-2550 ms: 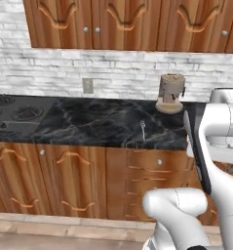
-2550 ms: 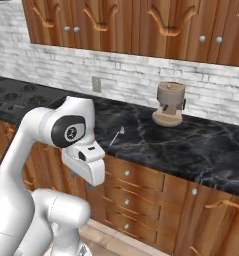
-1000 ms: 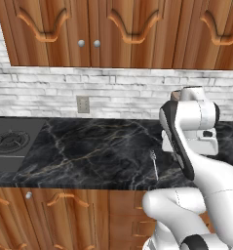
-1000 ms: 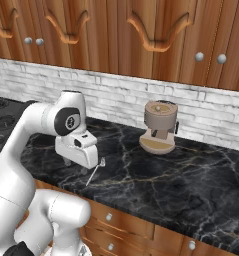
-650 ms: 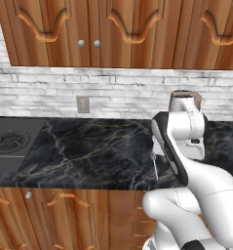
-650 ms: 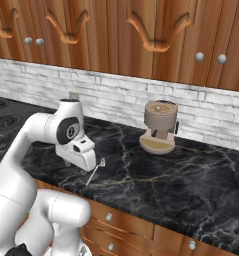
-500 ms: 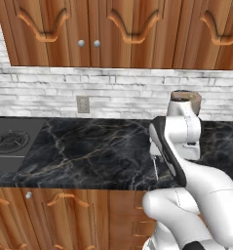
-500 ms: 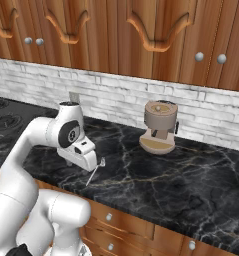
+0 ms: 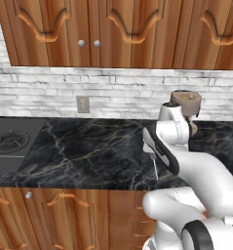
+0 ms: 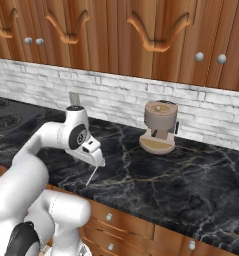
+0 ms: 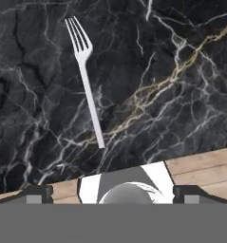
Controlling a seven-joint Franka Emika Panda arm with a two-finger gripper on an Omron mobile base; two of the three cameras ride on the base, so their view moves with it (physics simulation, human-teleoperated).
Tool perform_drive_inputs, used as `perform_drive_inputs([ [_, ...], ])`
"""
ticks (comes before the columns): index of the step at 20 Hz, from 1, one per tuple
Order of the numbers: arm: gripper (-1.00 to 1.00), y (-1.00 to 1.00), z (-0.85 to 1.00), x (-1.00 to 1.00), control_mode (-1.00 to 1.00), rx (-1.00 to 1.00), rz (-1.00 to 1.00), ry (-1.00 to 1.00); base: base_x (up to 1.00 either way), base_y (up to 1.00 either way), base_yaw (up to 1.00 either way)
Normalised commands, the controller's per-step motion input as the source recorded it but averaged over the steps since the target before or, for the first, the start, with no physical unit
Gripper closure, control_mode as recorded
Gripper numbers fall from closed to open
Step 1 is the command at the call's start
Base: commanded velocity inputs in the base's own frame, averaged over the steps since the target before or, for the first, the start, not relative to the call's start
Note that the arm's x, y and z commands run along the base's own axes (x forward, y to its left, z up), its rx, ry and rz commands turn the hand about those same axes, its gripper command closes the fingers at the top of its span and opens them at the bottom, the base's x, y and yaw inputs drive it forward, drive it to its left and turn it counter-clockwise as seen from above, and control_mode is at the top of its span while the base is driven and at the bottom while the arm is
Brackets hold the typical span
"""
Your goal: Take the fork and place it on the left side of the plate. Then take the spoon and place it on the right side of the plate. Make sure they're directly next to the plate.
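Observation:
The fork (image 11: 86,80) is a thin silver utensil lying flat on the black marble counter, tines pointing away from the counter's front edge. In the base views it is a slim pale line (image 9: 155,171) (image 10: 92,176) close to that edge. My gripper (image 11: 114,193) hangs just above the fork's handle end, and its fingertips (image 11: 39,192) are spread wide with nothing between them. The same gripper (image 9: 152,152) (image 10: 99,161) points down at the counter. The plate and the spoon are out of view.
A brown coffee grinder (image 9: 186,105) (image 10: 160,126) stands at the back of the counter, right of the arm. A stove top (image 9: 10,141) lies far left. The counter's front edge (image 11: 200,163) with wooden drawers is right beside the fork's handle.
Over the last second the hand has barely moved and is still just above the fork. The fork has stayed put and the jaws have stayed wide.

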Motion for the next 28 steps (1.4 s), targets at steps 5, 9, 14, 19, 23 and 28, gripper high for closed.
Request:
perform_drive_inputs([
  [5, -1.00, 0.00, -0.36, 0.60, -1.00, 0.00, 0.04, 0.00, 0.00, 0.00, 0.00],
  [9, -1.00, 0.00, -0.41, 0.43, -1.00, 0.00, 0.04, 0.00, 0.00, 0.00, 0.00],
  [14, -1.00, 0.00, -0.39, 0.33, -1.00, 0.00, 0.04, 0.00, 0.00, 0.00, 0.00],
  [19, -1.00, 0.00, -0.42, 0.21, -1.00, -0.01, 0.03, 0.00, 0.00, 0.00, 0.00],
  [23, -1.00, 0.00, -0.44, 0.19, -1.00, -0.01, 0.02, 0.00, 0.00, 0.00, 0.00],
  [28, -1.00, 0.00, -0.41, 0.19, -1.00, 0.00, 0.02, 0.00, 0.00, 0.00, 0.00],
])
